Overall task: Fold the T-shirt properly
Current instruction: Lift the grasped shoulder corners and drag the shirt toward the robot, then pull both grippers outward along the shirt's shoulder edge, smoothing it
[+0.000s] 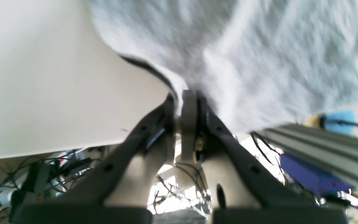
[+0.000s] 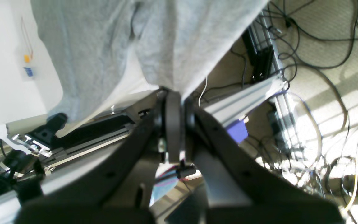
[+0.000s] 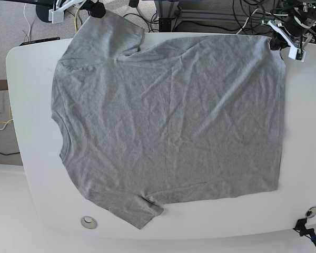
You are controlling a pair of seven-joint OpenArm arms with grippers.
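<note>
T-shirt (image 3: 168, 126): grey, wrinkled, spread flat on white counter (image 3: 31, 174). Left hand (image 1: 187, 102) pinches its hem corner. Right hand (image 2: 173, 104) pinches its sleeve at the counter's far edge.

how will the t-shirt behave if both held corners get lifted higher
Probably floppy: in the right wrist view the T-shirt already hangs in soft folds from the shut right pincer. It likely sags between the right pincer and the left pincer, since the wrinkled cloth lies limp across the table. It looks light and thin, so dragging may bunch it.
</note>
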